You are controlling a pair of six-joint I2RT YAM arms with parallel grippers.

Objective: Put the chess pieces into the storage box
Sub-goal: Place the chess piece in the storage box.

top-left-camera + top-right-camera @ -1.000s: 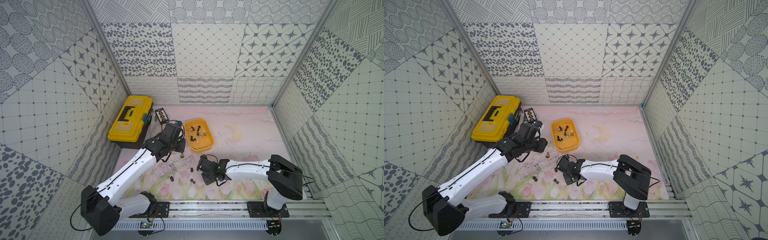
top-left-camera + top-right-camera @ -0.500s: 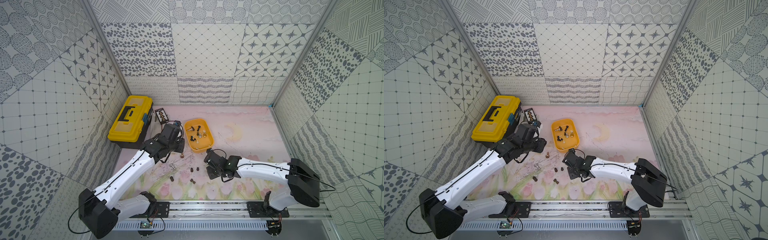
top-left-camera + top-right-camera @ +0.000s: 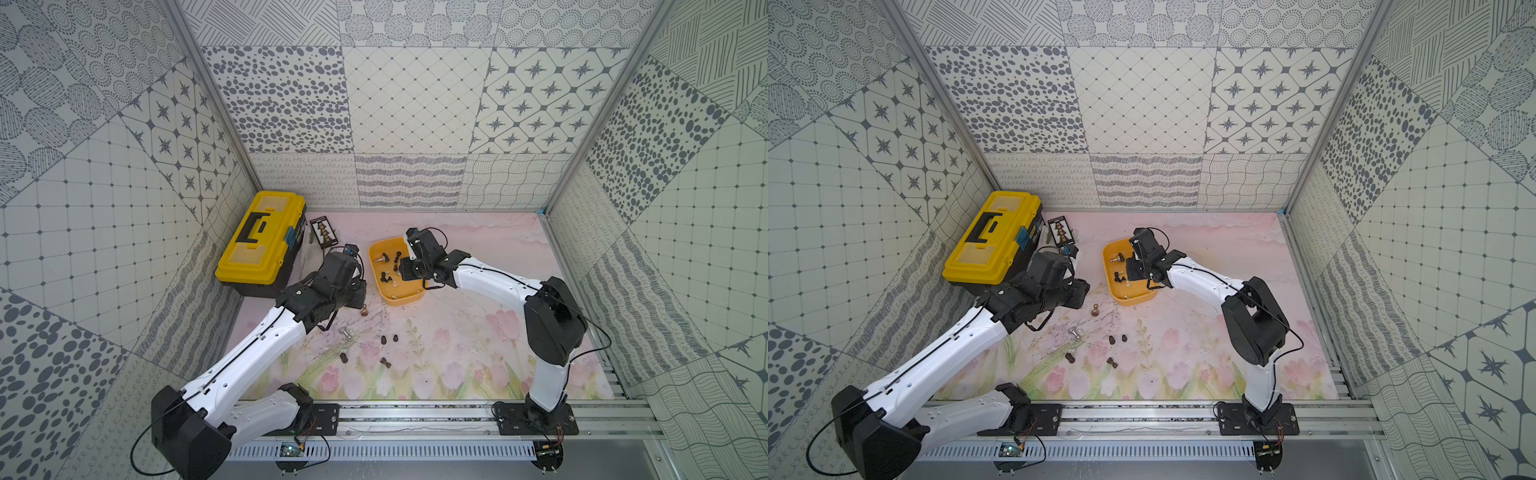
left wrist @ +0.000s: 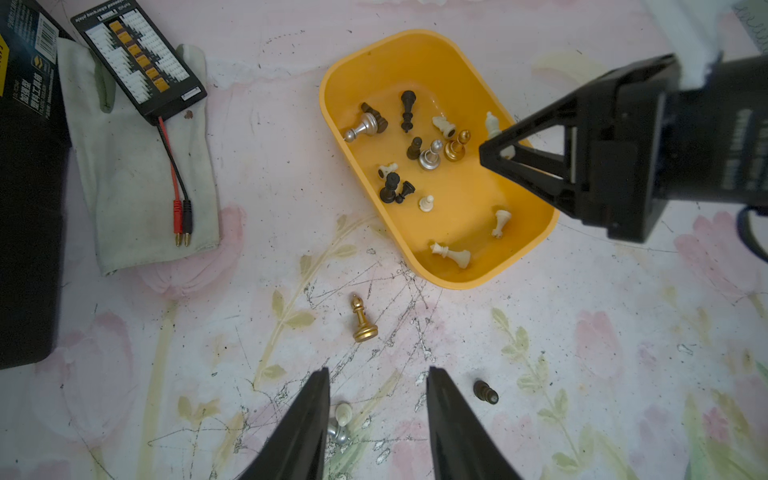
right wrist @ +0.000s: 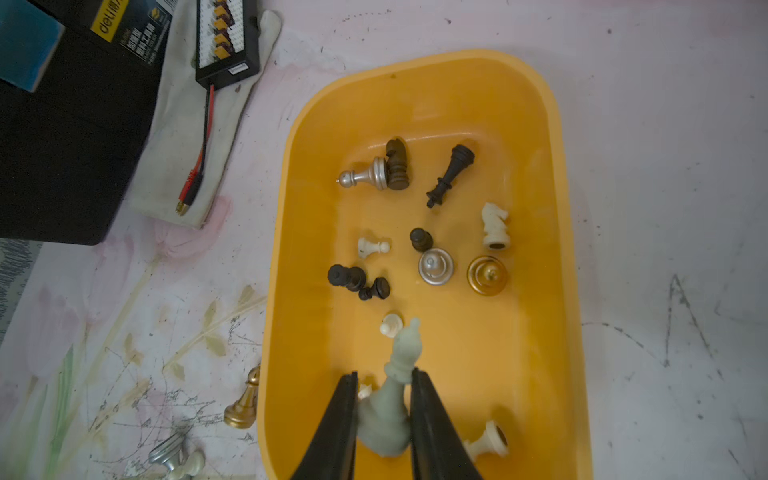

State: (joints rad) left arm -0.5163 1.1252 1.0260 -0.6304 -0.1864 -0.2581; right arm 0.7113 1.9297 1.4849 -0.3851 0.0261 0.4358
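The storage box (image 5: 282,249) is a shallow orange-yellow tray (image 3: 405,300) holding several chess pieces, dark, cream, silver and gold. My right gripper (image 5: 384,380) hangs over its near end (image 3: 1133,301), shut on a pale cream bishop (image 5: 395,399) held head-forward above the tray floor. My left gripper (image 4: 377,374) stands open above the mat with nothing between its fingers. A small cream pawn (image 4: 343,413) and a silver piece (image 4: 338,434) lie by one finger. On the mat, a gold bishop (image 4: 361,320) stands upright and a dark pawn (image 4: 485,391) lies. Several dark pieces (image 3: 383,340) lie on the mat nearer the front.
A yellow-and-black toolbox (image 3: 259,241) stands at the back left. Beside it a black charger board (image 4: 137,58) with red and black leads rests on a pale glove (image 4: 137,187). Patterned walls enclose the mat on three sides.
My right arm has swung from the front of the mat back over the storage box, carrying the cream bishop. The left arm has hardly moved.
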